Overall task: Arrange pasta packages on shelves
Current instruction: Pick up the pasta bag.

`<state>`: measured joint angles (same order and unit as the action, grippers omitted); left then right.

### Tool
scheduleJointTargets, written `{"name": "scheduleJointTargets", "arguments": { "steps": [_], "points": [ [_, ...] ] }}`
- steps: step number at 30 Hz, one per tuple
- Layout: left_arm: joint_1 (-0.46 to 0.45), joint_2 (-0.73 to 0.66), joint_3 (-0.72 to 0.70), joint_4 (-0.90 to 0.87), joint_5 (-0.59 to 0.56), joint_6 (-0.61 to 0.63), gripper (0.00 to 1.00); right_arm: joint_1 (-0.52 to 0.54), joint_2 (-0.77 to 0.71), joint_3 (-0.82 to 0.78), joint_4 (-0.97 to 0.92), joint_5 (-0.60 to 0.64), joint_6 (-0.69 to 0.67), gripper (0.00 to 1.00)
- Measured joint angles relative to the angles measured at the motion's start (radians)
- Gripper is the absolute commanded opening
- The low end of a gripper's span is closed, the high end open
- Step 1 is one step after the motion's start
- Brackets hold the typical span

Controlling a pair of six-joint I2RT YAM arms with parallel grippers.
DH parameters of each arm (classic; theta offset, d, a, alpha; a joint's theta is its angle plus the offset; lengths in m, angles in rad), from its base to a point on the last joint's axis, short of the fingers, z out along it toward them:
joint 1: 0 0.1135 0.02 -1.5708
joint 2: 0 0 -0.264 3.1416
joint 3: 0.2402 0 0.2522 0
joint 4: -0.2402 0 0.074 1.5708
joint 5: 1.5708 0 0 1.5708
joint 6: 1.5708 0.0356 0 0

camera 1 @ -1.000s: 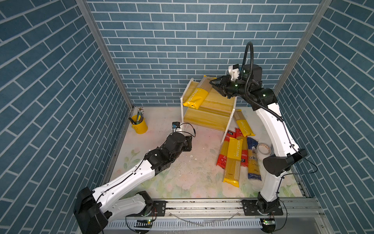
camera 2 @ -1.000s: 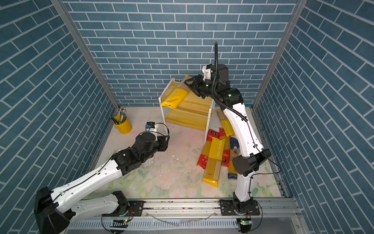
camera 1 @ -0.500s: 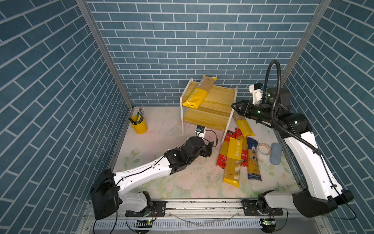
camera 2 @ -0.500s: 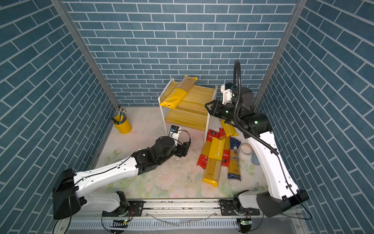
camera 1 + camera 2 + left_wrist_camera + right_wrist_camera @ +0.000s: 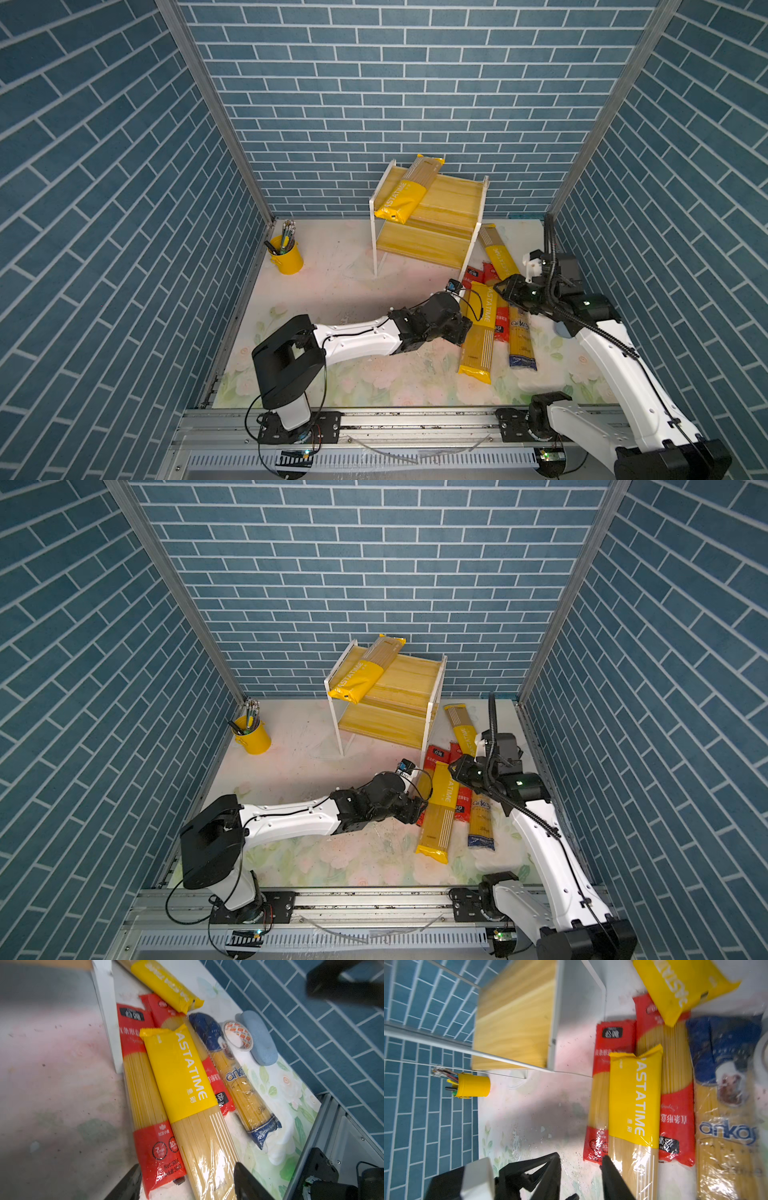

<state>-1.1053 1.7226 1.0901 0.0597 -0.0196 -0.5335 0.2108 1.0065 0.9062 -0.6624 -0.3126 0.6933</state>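
The shelves (image 5: 446, 203) (image 5: 405, 679) stand at the back. One yellow PASTATIME bag (image 5: 409, 187) (image 5: 363, 673) lies slanted on the top board's left side. Another PASTATIME bag (image 5: 498, 255) lies on the table right of the rack. In front of it is a pile: a PASTATIME bag (image 5: 478, 336) (image 5: 182, 1076) (image 5: 633, 1101) over two red-ended bags (image 5: 143, 1088) (image 5: 675, 1076), beside a blue-ended bag (image 5: 521, 340) (image 5: 245, 1084). My left gripper (image 5: 465, 328) (image 5: 187, 1182) is open, straddling the near ends of the top bag and a red bag. My right gripper (image 5: 505, 289) (image 5: 581, 1174) hovers open over the pile's far end.
A yellow pencil cup (image 5: 286, 255) (image 5: 473, 1085) stands at the back left by the wall. A tape roll (image 5: 239, 1035) and a blue oblong pad (image 5: 259, 1039) lie between the pile and the right wall. The metal rail (image 5: 415, 419) runs along the front edge.
The right arm has left the top shelf, where the bag stays, and swung down and right to the floor pile. The left arm has stretched right until its jaws reach the pile.
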Motion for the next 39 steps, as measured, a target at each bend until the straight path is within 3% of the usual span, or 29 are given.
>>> {"name": "scheduleJointTargets", "arguments": {
  "steps": [8, 12, 20, 31, 39],
  "points": [
    [-0.003, 0.095, 0.000, 0.060, 0.029, -0.081, 0.68, 0.000, 0.004, -0.276, 0.100, -0.005, 0.099, 0.30],
    [-0.003, 0.160, 0.033, 0.059, 0.060, -0.093, 0.68, 0.003, 0.005, -0.367, 0.134, -0.006, 0.130, 0.40],
    [-0.003, 0.189, 0.050, 0.063, 0.081, -0.114, 0.65, 0.009, 0.031, -0.405, 0.181, -0.006, 0.135, 0.52],
    [-0.003, 0.189, 0.050, 0.069, 0.096, -0.124, 0.64, 0.010, 0.058, -0.531, 0.441, -0.197, 0.142, 0.48],
    [0.014, 0.189, 0.050, 0.066, 0.092, -0.137, 0.63, 0.005, 0.024, -0.539, 0.503, -0.217, 0.165, 0.46]
  ]
}}
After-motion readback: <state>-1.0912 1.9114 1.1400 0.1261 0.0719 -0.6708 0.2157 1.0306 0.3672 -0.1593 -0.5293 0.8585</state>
